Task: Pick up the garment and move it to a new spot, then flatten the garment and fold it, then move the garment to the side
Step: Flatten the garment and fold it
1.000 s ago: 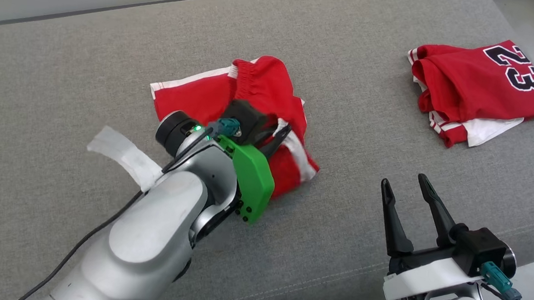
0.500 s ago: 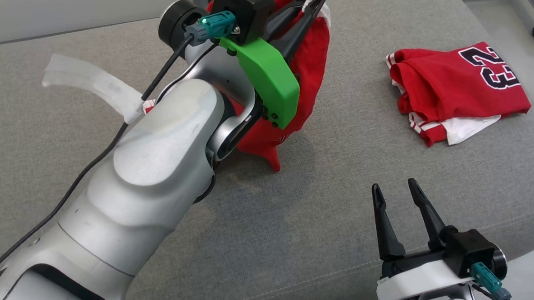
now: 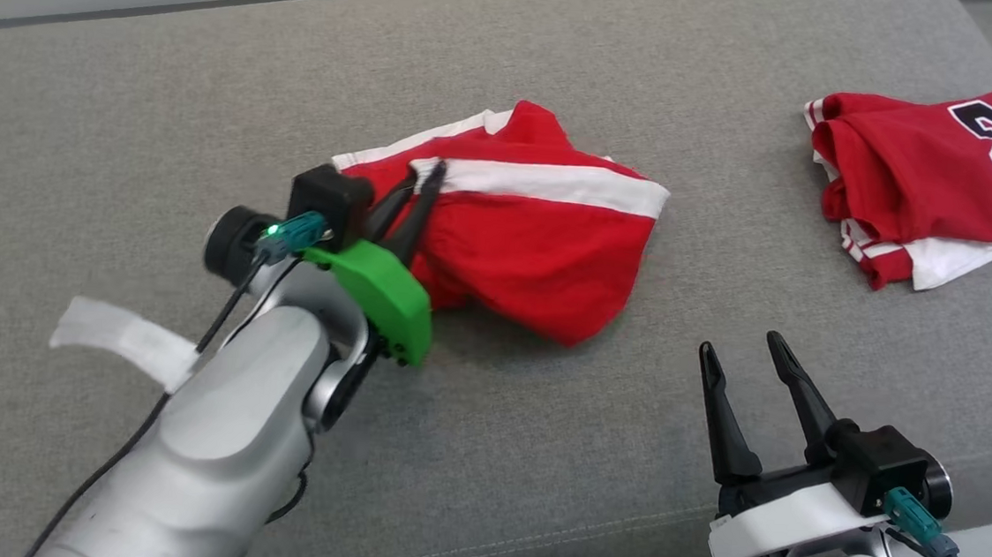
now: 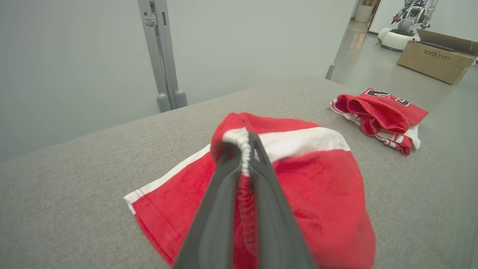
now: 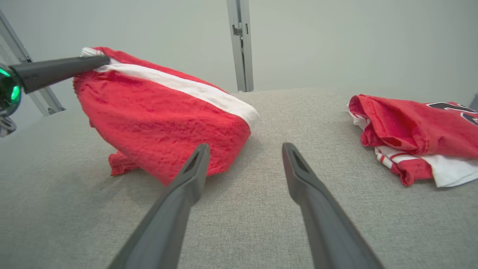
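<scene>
A red pair of shorts with a white side stripe (image 3: 534, 246) lies crumpled near the middle of the grey cushion, its left end lifted. My left gripper (image 3: 429, 176) is shut on the white edge of that end; in the left wrist view the fabric (image 4: 313, 175) is pinched between the dark fingertips (image 4: 257, 149) and drapes down to the cushion. From the right wrist view the shorts (image 5: 160, 112) hang like a tent from the left fingers (image 5: 59, 71). My right gripper (image 3: 743, 351) stands open and holds nothing, low at the right and apart from the shorts.
A folded red jersey with the number 23 (image 3: 929, 180) lies at the cushion's far right (image 5: 410, 130). The grey cushion (image 3: 164, 111) has bare room on the left and front. A cardboard box (image 4: 437, 56) and another robot stand on the floor beyond.
The left gripper, which held the shorts high half a second ago, has come down and leftward; the shorts now rest spread toward the right. The head camera has shifted. The right gripper stays put.
</scene>
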